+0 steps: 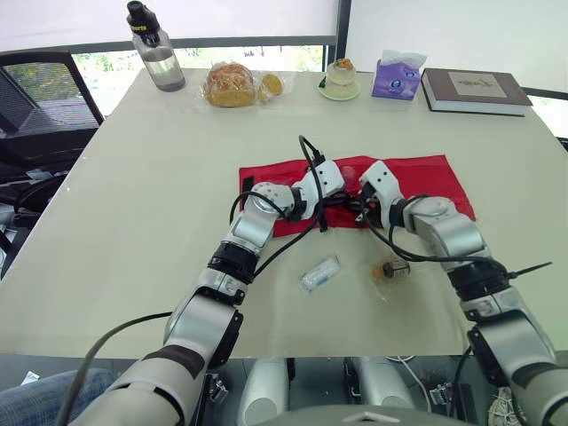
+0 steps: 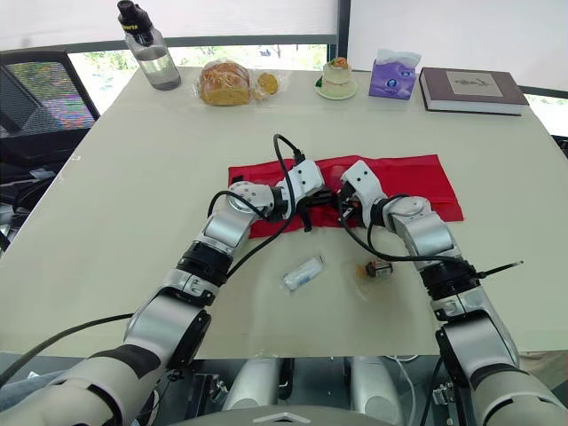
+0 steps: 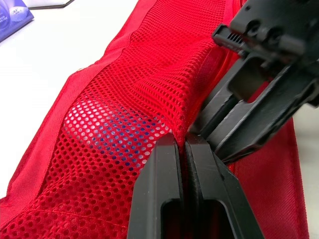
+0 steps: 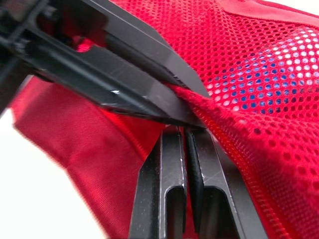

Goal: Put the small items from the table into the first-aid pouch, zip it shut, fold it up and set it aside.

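Nearest you on the pale table [image 1: 151, 213], two small items lie loose outside the pouch: a clear packet [image 1: 319, 272] and, well apart to its right, a brown wrapped item [image 1: 393, 269]. Just beyond them, your two arms meet over the middle of the red first-aid pouch [image 1: 426, 177], which lies opened out flat across the table's centre. Your left gripper [image 3: 182, 142] has its fingers pressed together on a raised fold of the pouch's red mesh [image 3: 129, 69]. Your right gripper [image 4: 185, 130] is likewise shut, but its tips are in the pouch's opening beside the mesh edge, right under the left one, so only the left one holds the ridge of fabric. Something blue [image 3: 114, 134] shows through the mesh beside the fold; you cannot tell what it is. Along the far edge of the table stand a water bottle [image 1: 156, 49], a bagged loaf of bread [image 1: 231, 84], a small dessert on a plate [image 1: 340, 78], a purple tissue pack [image 1: 397, 75] and a closed book [image 1: 475, 90].
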### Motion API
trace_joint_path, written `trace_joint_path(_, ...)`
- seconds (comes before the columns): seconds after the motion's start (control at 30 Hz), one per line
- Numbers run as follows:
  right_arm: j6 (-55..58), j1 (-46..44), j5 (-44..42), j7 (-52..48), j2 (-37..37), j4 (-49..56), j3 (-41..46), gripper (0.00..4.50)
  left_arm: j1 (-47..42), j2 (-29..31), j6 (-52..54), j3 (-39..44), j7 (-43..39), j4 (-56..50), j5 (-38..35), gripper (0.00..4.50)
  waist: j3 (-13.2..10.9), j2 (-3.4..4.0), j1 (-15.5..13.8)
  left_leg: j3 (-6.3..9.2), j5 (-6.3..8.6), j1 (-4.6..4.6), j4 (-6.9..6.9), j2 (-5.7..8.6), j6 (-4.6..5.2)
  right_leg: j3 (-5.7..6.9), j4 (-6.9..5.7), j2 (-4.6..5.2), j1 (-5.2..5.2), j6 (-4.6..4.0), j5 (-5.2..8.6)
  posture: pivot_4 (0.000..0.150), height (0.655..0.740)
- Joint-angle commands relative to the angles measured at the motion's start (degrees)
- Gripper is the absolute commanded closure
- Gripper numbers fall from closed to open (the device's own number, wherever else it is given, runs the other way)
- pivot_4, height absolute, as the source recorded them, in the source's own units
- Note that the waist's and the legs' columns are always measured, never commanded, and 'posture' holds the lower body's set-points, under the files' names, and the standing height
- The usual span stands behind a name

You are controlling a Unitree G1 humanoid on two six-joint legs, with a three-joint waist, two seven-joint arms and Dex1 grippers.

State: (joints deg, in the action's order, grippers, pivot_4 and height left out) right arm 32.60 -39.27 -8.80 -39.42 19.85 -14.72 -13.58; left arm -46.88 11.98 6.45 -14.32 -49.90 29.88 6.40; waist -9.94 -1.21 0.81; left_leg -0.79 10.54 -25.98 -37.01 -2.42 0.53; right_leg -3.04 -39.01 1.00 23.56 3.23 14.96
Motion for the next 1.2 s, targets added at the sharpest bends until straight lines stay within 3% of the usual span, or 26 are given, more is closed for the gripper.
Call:
trace_joint_path(0.03,-4.1,-1.3,2.0,0.7,0.5,-0.8,1.1,4.34,0.6,-0.6,-1.3,-0.9,-0.7,-2.1,-1.1,4.5,0.0,0.0,0.0,-0.01,0.0,0.0,0.0,0.0,0.0,0.0,0.01,0.0,0.0,0.0,0.0,0.15,0.74)
trace_joint_path(0.3,-3.3,3.7,-0.1,-4.8,4.6,7.7,2.5,4.34,0.0,0.0,-2.3,-0.1,0.1,-0.1,-1.1,4.5,0.0,0.0,0.0,-0.02,0.0,-0.02,0.0,0.0,0.0,-0.01,0.04,0.01,0.0,0.0,0.0,0.15,0.74)
trace_joint_path(0.57,-4.6,16.3,-13.5,-16.2,13.7,26.7,14.3,4.34,-1.5,0.5,-4.3,0.7,0.8,3.3,-1.0,4.5,0.0,0.0,0.0,0.01,0.0,0.0,0.0,0.0,0.0,0.0,0.02,0.0,-0.02,0.0,0.0,0.15,0.74)
trace_joint_path(0.7,-3.6,21.4,-20.6,-20.8,20.0,31.4,23.2,3.2,-2.0,1.8,-5.9,1.1,0.4,4.8,-0.9,4.5,0.0,0.0,-0.2,0.03,0.0,0.02,-0.06,0.01,0.0,0.02,0.04,0.01,-0.1,0.01,0.0,0.15,0.74)
trace_joint_path(0.9,-2.0,25.4,-30.3,-28.0,27.8,35.0,31.8,0.26,-2.1,4.8,-9.7,1.3,-1.3,7.6,-1.4,4.5,0.0,0.0,0.4,0.01,0.0,0.18,0.05,-0.01,0.0,-0.04,0.01,-0.03,-0.12,0.0,0.0,0.15,0.74)
trace_joint_path(0.93,-1.4,25.8,-31.4,-28.8,28.9,35.4,32.5,0.04,-2.2,5.1,-10.3,1.4,-1.5,8.1,-1.5,4.5,0.0,0.0,0.4,0.01,0.0,0.18,0.07,-0.01,0.0,-0.05,0.02,-0.03,-0.11,0.0,0.0,0.15,0.74)
trace_joint_path(1.2,1.8,29.9,-38.2,-36.5,39.0,33.8,42.9,0.04,-2.7,9.5,-14.4,1.8,-3.5,11.2,-1.8,4.5,0.0,-0.01,0.2,-0.05,0.0,0.21,0.07,-0.01,0.0,-0.1,0.04,-0.01,-0.13,0.0,0.0,0.15,0.74)
